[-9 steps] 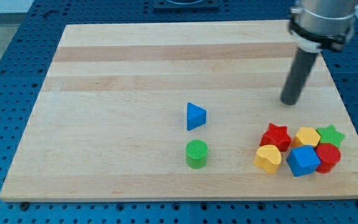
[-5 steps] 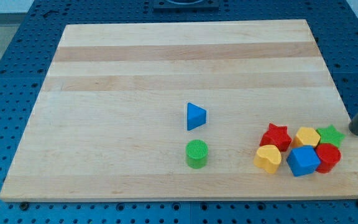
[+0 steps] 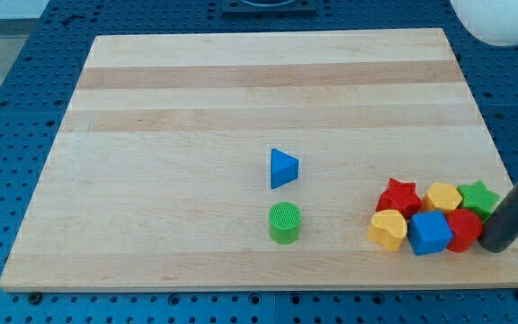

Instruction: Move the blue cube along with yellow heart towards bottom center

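Observation:
The blue cube point(image 3: 430, 233) lies near the board's bottom right, with the yellow heart point(image 3: 388, 229) touching its left side. Behind them sit a red star point(image 3: 398, 196), a yellow hexagon point(image 3: 444, 196) and a green star point(image 3: 479, 196). A red block point(image 3: 463, 229), shape unclear, sits against the cube's right side. My tip point(image 3: 495, 245) is at the view's right, pressed against the red block's right side, just right of the cluster.
A blue triangle point(image 3: 282, 167) and a green cylinder point(image 3: 285, 221) lie near the board's middle, left of the cluster. The wooden board point(image 3: 241, 99) ends just below and right of the cluster. A white arm part point(image 3: 502, 18) shows at the top right.
My tip has swung from behind the cluster, out past the right edge, down to the red block's right side. The red block and blue cube have shifted slightly left.

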Available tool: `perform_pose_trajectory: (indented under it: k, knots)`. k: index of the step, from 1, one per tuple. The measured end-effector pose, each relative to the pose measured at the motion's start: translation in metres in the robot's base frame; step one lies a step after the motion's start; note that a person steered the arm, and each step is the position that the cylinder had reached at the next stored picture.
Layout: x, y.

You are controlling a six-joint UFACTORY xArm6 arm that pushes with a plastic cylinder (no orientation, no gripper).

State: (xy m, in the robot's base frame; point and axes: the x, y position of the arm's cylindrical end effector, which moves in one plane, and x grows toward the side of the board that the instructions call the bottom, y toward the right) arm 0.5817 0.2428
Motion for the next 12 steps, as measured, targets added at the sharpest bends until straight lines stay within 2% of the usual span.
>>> perform_pose_trajectory:
  k: [3, 10, 11, 12]
  knots:
    - [0.016, -0.029]
    - [-0.008, -0.152]
    - [0.008, -0.1]
    - [0.016, -0.018]
